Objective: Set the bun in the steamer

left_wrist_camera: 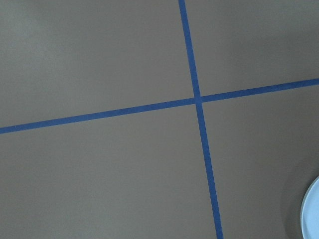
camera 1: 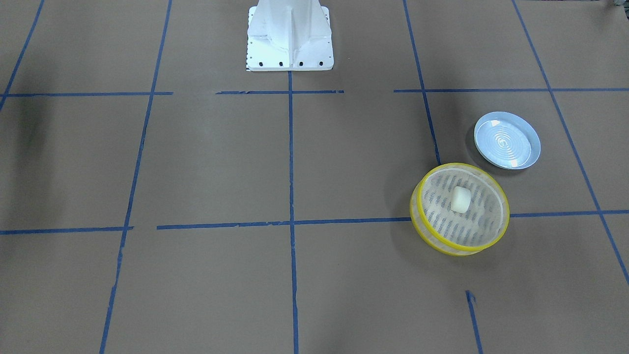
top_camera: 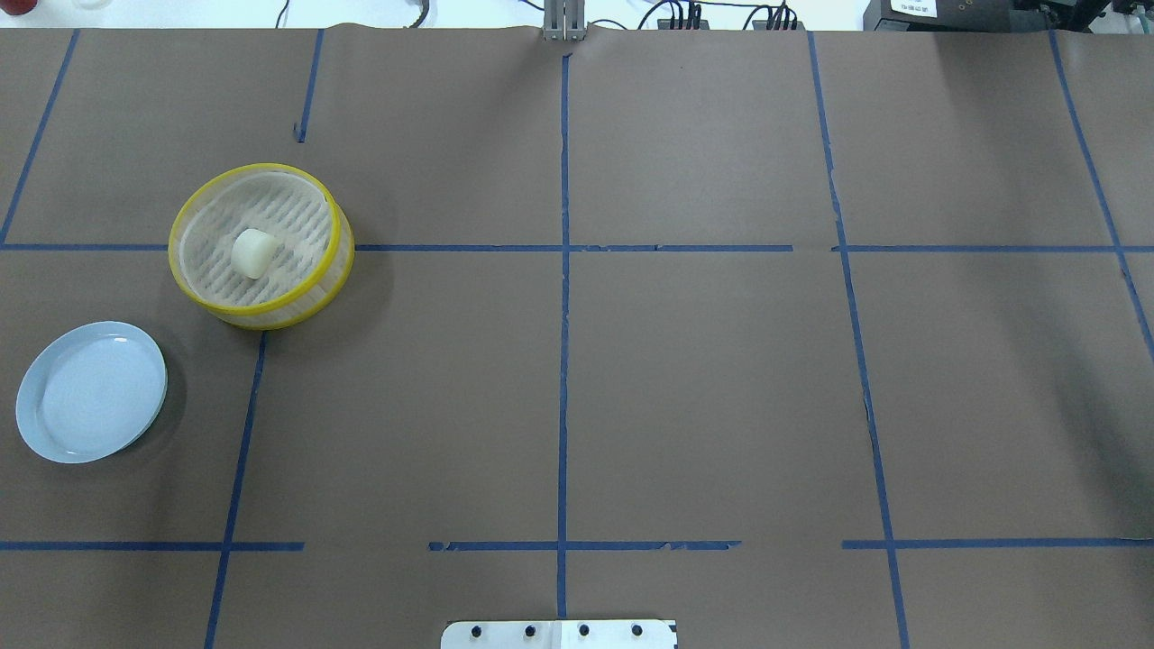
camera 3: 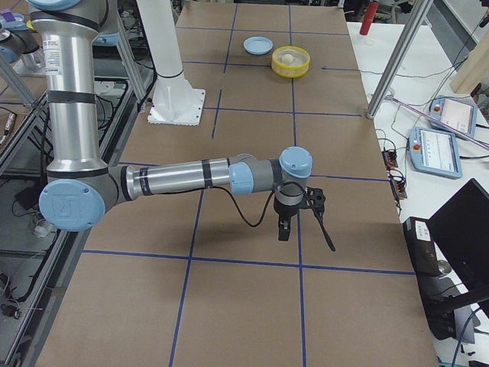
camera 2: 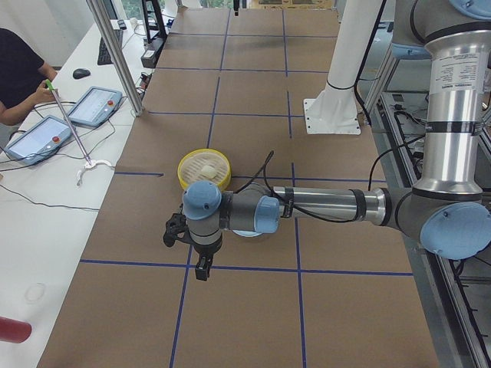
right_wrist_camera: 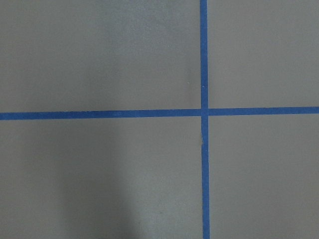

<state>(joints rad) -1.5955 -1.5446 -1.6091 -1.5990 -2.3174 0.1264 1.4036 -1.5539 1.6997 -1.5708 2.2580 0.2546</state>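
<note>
The cream-white bun [camera 1: 461, 199] lies on the slatted floor inside the yellow-rimmed steamer [camera 1: 462, 166]. It shows the same way in the overhead view, bun [top_camera: 252, 252] inside steamer [top_camera: 261, 169]. My left gripper [camera 2: 201, 268] hangs above the table, near the camera side of the steamer [camera 2: 189, 179], and shows only in the exterior left view. My right gripper [camera 3: 284, 229] hangs over the right half of the table, far from the steamer [camera 3: 290, 72], and shows only in the exterior right view. I cannot tell whether either gripper is open or shut.
An empty pale blue plate [top_camera: 90, 392] sits beside the steamer, toward the robot's side; its edge [left_wrist_camera: 313, 209] shows in the left wrist view. The white robot base [camera 1: 290, 39] stands at the table's middle edge. Operators' tablets [camera 2: 92, 106] lie past the table.
</note>
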